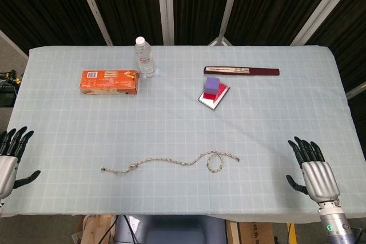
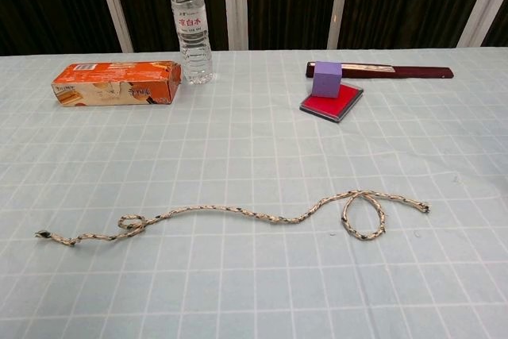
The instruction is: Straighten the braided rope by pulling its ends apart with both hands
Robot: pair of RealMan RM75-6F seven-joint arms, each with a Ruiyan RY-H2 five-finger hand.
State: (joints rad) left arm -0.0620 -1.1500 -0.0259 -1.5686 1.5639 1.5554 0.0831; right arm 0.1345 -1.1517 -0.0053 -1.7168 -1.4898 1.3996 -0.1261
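Bright, even light from above in both views. Only thin, soft shadows under the rope [image 2: 238,216] and beside the water bottle [image 2: 191,25]. Sharp all over, no blur. Very dark behind the table [image 1: 274,112]. No strong glare.

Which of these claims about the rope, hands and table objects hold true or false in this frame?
1. The braided beige rope lies slack with a loop near its right end. True.
2. The left hand grips a rope end. False: it is open, apart from the rope.
3. The right hand holds nothing. True.
4. The purple cube sits on the orange cardboard box. False: it rests on the red flat pad.
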